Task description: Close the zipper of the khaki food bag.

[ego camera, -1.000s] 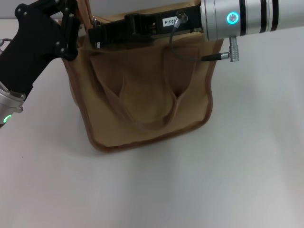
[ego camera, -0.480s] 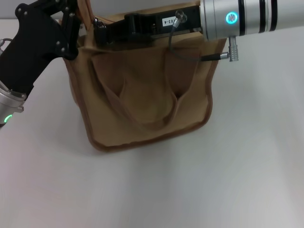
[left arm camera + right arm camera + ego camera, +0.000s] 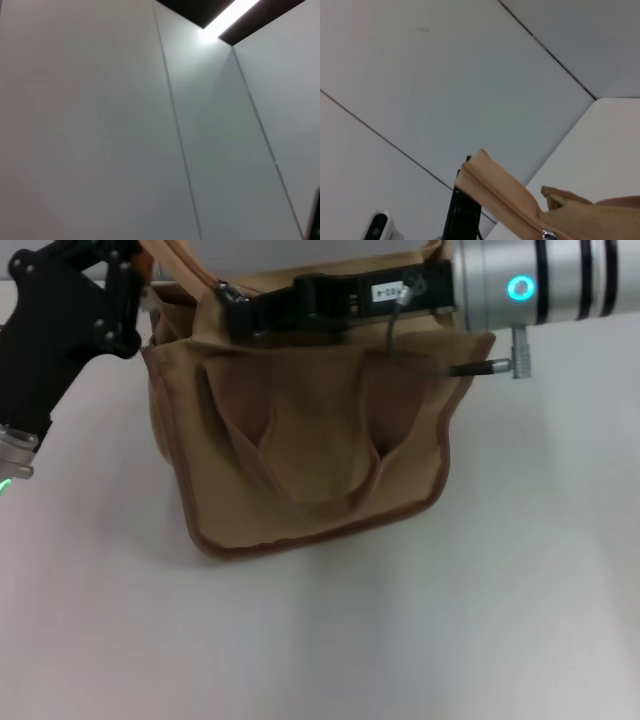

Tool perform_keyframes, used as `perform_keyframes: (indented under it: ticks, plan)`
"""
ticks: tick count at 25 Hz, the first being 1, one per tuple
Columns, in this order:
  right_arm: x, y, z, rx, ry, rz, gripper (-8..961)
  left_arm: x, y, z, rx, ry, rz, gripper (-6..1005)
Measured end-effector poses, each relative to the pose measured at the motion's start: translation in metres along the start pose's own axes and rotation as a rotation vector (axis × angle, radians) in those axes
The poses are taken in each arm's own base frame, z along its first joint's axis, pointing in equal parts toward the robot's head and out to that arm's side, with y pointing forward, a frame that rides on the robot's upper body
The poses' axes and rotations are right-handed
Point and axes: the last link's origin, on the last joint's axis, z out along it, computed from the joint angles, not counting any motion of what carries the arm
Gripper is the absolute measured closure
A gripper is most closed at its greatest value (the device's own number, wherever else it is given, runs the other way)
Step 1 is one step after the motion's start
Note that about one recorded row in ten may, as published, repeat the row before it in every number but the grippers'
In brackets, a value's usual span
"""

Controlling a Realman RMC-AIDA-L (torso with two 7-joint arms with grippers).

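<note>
The khaki food bag [image 3: 310,470] stands on the white table with its front pocket and a looped handle facing me. My left gripper [image 3: 135,265] is at the bag's top left corner, shut on the raised end strip of the zipper [image 3: 505,200]. My right gripper [image 3: 235,312] reaches in from the right along the bag's top and looks shut on the silver pull tab [image 3: 548,234]. In the right wrist view the zip strip rises taut toward my left gripper [image 3: 462,210]. The left wrist view shows only wall and ceiling.
The right arm's silver forearm [image 3: 540,285] lies over the bag's top right, and its grey cable [image 3: 400,350] hangs across the bag's front. White table [image 3: 400,640] stretches in front of and beside the bag.
My right gripper has slid to the right along the bag's top. My left gripper has shifted slightly left, holding the zipper's end strip, and the bag's top has moved slightly with them.
</note>
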Motion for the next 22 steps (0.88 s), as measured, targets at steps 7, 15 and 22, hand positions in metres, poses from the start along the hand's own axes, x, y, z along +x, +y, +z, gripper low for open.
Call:
perform_keyframes:
  ticks: [7, 15, 22]
  plan:
    - [0.011, -0.008, -0.024, 0.03, -0.033, 0.006, 925, -0.007, -0.013, -0.009, 0.096, -0.06, 0.009, 980]
    - [0.029, -0.026, -0.07, 0.098, -0.123, 0.05, 909, -0.011, -0.018, -0.014, 0.142, -0.1, 0.01, 980]
    - [0.042, -0.033, -0.099, 0.121, -0.193, 0.07, 894, -0.015, -0.021, -0.015, 0.16, -0.123, 0.011, 981]
